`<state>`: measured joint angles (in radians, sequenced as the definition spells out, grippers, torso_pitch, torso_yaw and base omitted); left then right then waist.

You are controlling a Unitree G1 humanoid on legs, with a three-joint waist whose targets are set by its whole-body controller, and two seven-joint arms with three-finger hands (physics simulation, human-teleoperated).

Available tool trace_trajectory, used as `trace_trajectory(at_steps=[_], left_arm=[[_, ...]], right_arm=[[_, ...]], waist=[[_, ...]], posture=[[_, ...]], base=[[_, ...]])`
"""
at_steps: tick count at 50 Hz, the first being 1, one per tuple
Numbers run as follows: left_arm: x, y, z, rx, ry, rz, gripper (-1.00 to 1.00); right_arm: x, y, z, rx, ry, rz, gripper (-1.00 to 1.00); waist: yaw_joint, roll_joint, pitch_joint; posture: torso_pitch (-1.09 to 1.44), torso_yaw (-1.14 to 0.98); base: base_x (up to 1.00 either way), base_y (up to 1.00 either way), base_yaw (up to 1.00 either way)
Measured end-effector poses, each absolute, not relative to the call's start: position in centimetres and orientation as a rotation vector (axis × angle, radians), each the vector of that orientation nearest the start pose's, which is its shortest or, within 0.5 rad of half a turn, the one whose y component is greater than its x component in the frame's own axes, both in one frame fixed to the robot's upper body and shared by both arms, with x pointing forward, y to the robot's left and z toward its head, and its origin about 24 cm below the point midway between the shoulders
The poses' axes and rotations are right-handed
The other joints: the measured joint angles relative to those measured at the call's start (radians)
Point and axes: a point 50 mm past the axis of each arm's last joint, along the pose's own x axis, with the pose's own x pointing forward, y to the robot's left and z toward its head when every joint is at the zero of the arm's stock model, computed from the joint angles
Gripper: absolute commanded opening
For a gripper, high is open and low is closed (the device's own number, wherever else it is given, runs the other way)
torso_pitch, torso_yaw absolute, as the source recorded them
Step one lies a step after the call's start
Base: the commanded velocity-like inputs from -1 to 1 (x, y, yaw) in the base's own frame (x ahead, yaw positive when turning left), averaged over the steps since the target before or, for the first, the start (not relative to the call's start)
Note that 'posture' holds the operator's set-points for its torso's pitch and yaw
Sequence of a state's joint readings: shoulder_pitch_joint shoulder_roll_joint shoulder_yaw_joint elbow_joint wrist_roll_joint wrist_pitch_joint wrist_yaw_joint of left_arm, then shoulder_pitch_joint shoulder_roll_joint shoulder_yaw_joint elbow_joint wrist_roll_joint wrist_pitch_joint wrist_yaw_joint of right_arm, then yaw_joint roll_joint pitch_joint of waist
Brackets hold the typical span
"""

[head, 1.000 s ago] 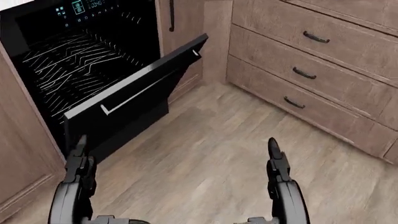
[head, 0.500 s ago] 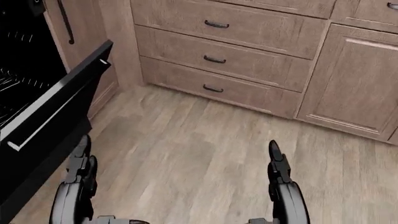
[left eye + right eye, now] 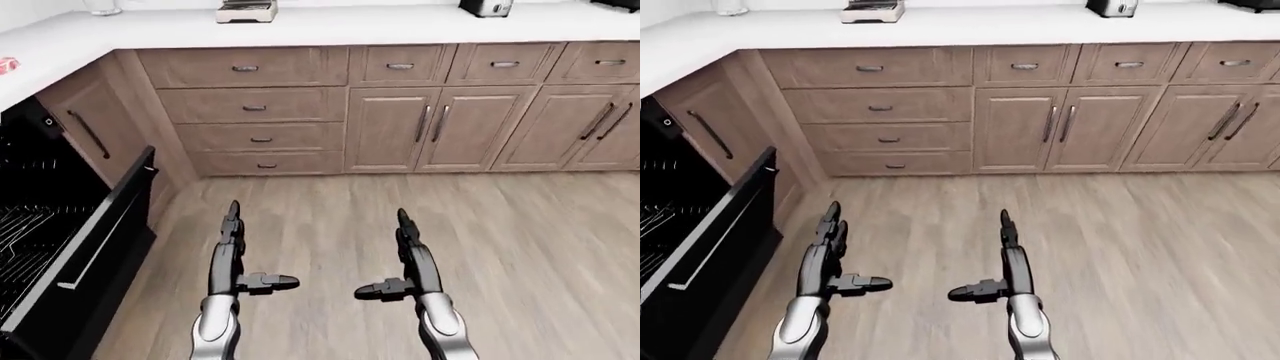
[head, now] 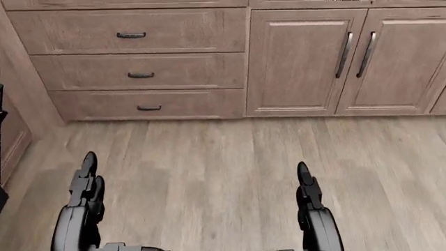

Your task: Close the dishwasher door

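Note:
The black dishwasher door hangs half open at the left of the left-eye view, tilted outward, with a long bar handle on its face. Wire racks show inside the dark cavity behind it. In the head view only a dark sliver remains at the left edge. My left hand is open with its fingers stretched straight, to the right of the door and apart from it. My right hand is open too, held level with the left over the floor. Neither hand holds anything.
Wooden drawers and cabinet doors line the top of the eye views under a white countertop. A toaster and another small appliance stand on it. Plank flooring spreads below.
The camera has swung to the right: the dishwasher has slid out of the head view's left edge and cabinets now fill the top. Both hands keep their place in the picture.

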<state>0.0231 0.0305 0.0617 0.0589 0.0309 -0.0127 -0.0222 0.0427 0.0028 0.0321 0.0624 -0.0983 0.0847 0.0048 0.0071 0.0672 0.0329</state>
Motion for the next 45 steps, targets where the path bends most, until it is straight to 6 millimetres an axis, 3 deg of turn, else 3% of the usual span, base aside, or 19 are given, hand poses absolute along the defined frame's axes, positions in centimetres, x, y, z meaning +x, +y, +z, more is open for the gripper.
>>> trace_trajectory(at_steps=[6,8,9,14,21,24,26,29,32,36,45], left_arm=[[24.9,16.8,2.7,0.057,0.054,0.031,1.0],[24.9,16.8,2.7,0.058,0.052,0.032,1.0],[25.1,16.5,2.9,0.052,0.046,0.023,1.0],[25.0,15.7,2.7,0.046,0.05,-0.012,1.0],[24.9,16.5,2.3,0.05,0.078,0.023,1.0],[24.9,16.2,2.4,0.048,0.071,0.011,1.0],[25.0,16.2,2.7,0.049,0.057,0.009,1.0],[25.1,16.3,3.1,0.049,0.035,0.012,1.0],[25.0,16.2,3.2,0.049,0.03,0.011,1.0],[24.7,17.1,2.5,0.059,0.071,0.043,1.0],[24.9,16.6,3.1,0.056,0.046,0.026,1.0]], right_arm=[[24.4,-14.7,1.6,-0.1,0.152,0.009,1.0],[24.5,-14.6,1.6,-0.099,0.148,0.012,1.0],[24.4,-14.9,1.6,-0.103,0.148,0.004,1.0],[24.2,-15.7,1.1,-0.12,0.185,-0.041,1.0],[24.3,-15.0,1.1,-0.117,0.192,-0.009,1.0],[24.3,-15.2,1.1,-0.123,0.193,-0.021,1.0],[24.4,-15.2,1.3,-0.126,0.184,-0.025,1.0],[24.6,-15.2,1.8,-0.129,0.16,-0.026,1.0],[24.5,-15.2,1.8,-0.131,0.158,-0.026,1.0],[24.2,-14.3,1.0,-0.119,0.204,0.007,1.0],[24.4,-14.8,2.0,-0.125,0.163,-0.012,1.0]], waist=[[0.003,-0.087,0.0],[-0.002,-0.123,-0.006],[-0.005,-0.129,-0.011],[0.005,-0.076,0.0],[-0.007,-0.071,-0.004],[-0.012,-0.09,-0.012],[-0.01,-0.089,-0.018],[-0.015,-0.053,-0.008],[-0.016,0.009,-0.007],[0.003,-0.005,-0.001],[-0.014,-0.122,0.004]], posture=[[0.0,0.0],[0.0,0.0],[0.0,0.0],[0.0,0.0],[0.0,0.0],[0.0,0.0],[0.0,0.0],[0.0,0.0],[0.0,0.0],[0.0,0.0],[0.0,0.0]], base=[[0.0,0.0,-0.65],[0.0,0.0,-0.37],[0.0,0.0,0.0],[0.0,0.0,0.0],[0.0,0.08,0.0],[0.0,0.23,0.0],[0.0,0.23,0.0],[0.0,0.23,0.0],[0.0,0.24,0.0],[0.0,0.26,0.0],[0.0,0.29,0.0]])
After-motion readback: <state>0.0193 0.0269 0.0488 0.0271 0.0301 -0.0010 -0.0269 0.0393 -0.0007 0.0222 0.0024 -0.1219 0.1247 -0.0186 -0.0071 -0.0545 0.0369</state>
